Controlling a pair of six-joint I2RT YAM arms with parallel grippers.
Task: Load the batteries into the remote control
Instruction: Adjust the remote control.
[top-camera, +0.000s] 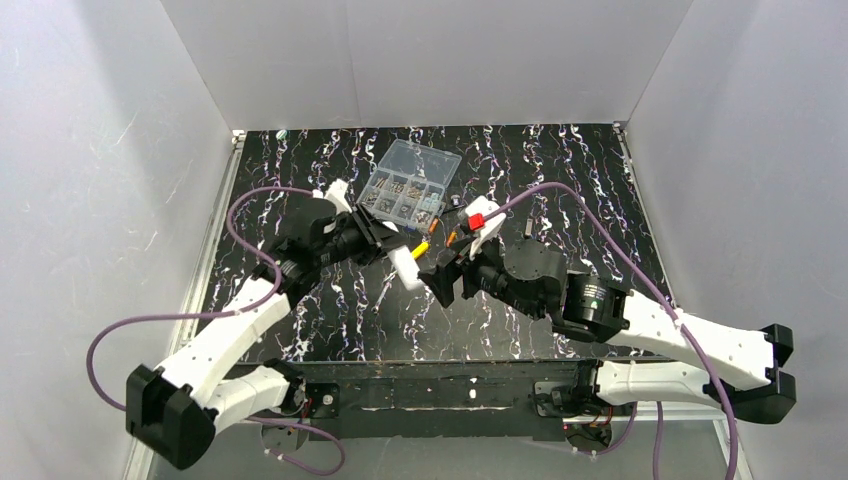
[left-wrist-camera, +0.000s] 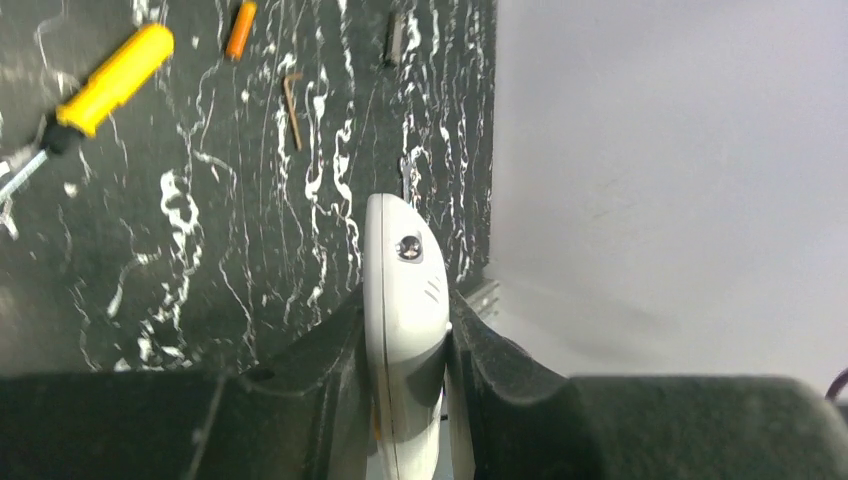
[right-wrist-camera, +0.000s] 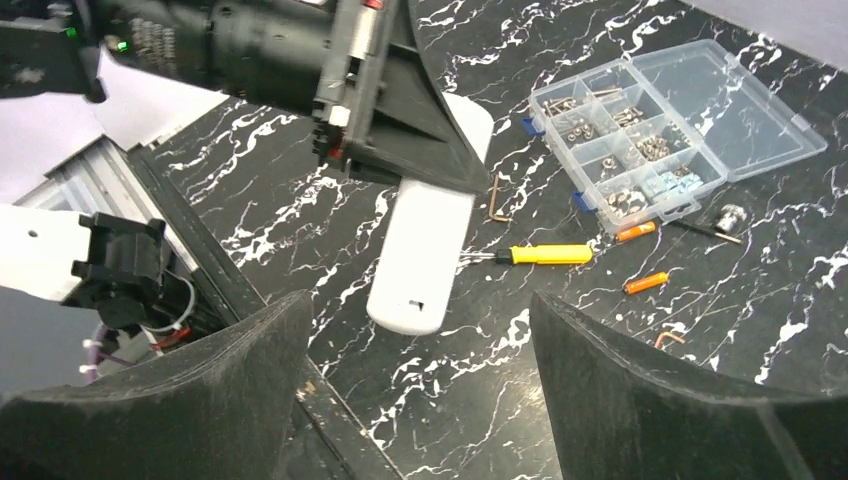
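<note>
- Right gripper (right-wrist-camera: 420, 300) sits nearest, jaws spread wide, holding nothing.
- Just beyond, the remote control (right-wrist-camera: 425, 250) hangs above the table with a plain white side up. The left gripper (left-wrist-camera: 405, 335) is clamped on its other end.
- At three o'clock from the remote lie the screwdriver (right-wrist-camera: 545, 254), then the near battery (right-wrist-camera: 646, 283) and the far battery (right-wrist-camera: 636, 231).
- My advice: pinch one battery across its middle, clear of the screwdriver. I cannot tell whether the battery bay is open.
- Farthest, at one o'clock, stands the clear parts box (right-wrist-camera: 650, 140).
</note>
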